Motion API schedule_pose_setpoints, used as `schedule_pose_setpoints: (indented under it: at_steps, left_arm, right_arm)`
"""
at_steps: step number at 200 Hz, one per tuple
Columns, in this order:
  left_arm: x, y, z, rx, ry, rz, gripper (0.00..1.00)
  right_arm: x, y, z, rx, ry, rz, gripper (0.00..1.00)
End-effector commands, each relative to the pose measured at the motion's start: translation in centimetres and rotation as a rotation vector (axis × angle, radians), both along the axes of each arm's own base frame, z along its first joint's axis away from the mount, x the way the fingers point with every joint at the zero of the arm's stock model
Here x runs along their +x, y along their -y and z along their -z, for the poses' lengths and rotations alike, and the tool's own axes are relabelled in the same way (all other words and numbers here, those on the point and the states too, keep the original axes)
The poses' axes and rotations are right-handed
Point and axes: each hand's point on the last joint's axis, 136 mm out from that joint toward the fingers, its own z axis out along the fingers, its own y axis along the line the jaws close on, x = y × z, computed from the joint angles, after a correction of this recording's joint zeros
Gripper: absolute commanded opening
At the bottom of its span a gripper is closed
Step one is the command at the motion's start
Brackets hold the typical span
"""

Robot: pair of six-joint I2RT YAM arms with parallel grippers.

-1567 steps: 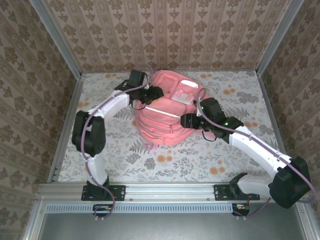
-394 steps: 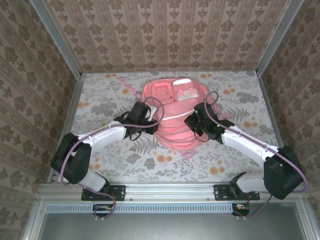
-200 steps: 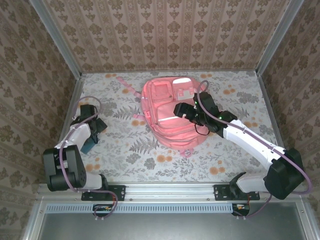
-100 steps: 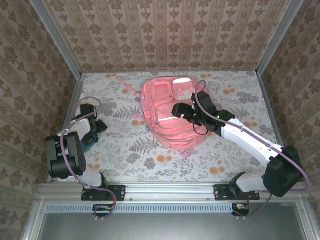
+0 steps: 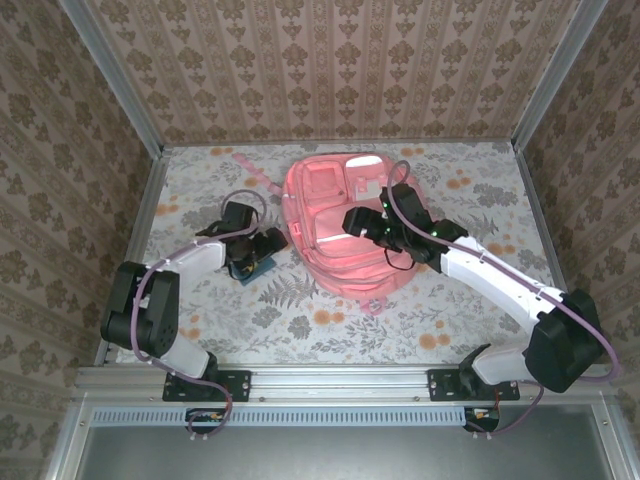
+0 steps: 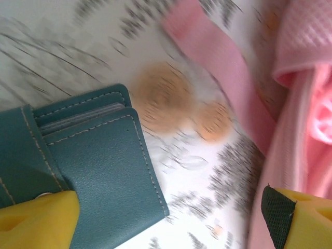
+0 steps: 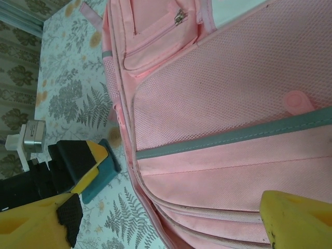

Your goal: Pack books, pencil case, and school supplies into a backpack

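left pincer (image 5: pixel 262 244) swung toward backpack (image 5: pixel 335 215), teal case (image 5: pixel 256 268) shifted along

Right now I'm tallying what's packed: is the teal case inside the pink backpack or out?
Out: the teal case is over the tabletop, beside the backpack, not in any pocket.

Bare table (image 5: pixel 330 322) before the backpack (image 5: pixel 335 225) — teal case (image 5: pixel 256 268) and left claw (image 5: pixel 262 248) crowd its left side.

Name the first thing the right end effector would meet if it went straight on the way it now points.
The pink backpack: the open right end effector points at its front, near the grey stripe, with nothing in between. How near the fabric is, I cannot tell.
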Motion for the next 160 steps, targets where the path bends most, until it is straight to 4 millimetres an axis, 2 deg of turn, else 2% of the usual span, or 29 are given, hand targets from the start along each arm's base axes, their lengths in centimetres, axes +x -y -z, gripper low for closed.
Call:
schedule_pose_setpoints:
  at_steps: [1, 5, 31, 50, 87, 105, 116, 130, 141, 160]
  left_arm:
    - [-0.7, 1.6, -1.9, -0.103, -0.065, 0.022, 0.93]
    - [-0.5, 1.5, -2.5, -0.098, -0.051, 0.030, 0.94]
    - [0.3, -0.4, -5.6, -0.062, 0.015, 0.039, 0.91]
    - [0.9, -2.9, -5.8, -0.007, 0.029, 0.006, 0.80]
    - [1.8, -6.9, -3.5, 0.069, -0.002, -0.029, 0.66]
    - [2.4, -8.1, -2.1, 0.085, -0.036, -0.036, 0.65]
    - [2.7, -7.9, -1.3, 0.057, -0.052, -0.024, 0.66]
    - [2.6, -7.7, -0.4, 0.049, -0.084, -0.022, 0.68]
    - [2.5, -7.4, 0.2, 0.030, -0.089, -0.014, 0.71]
    - [2.0, -7.1, 0.8, 0.017, -0.110, 0.001, 0.71]
  right_arm:
    - [-0.1, -1.0, -0.8, -0.036, 0.014, -0.031, 0.89]
    - [0.0, -1.4, 0.1, -0.055, -0.004, -0.041, 0.89]
    - [-0.6, -4.7, 0.5, -0.080, -0.006, -0.124, 0.86]
    - [-1.4, -8.0, 1.3, -0.075, -0.030, -0.179, 0.84]
    - [-3.1, -15.4, 3.7, -0.024, -0.122, -0.263, 0.73]
    - [-3.5, -18.3, 4.8, -0.015, -0.152, -0.282, 0.69]
    - [-3.5, -19.7, 5.6, -0.016, -0.166, -0.291, 0.69]
    - [-3.4, -21.1, 6.4, -0.017, -0.170, -0.304, 0.69]
    - [-3.1, -21.7, 7.0, -0.017, -0.173, -0.297, 0.69]
    - [-2.8, -22.3, 8.0, -0.026, -0.198, -0.292, 0.69]
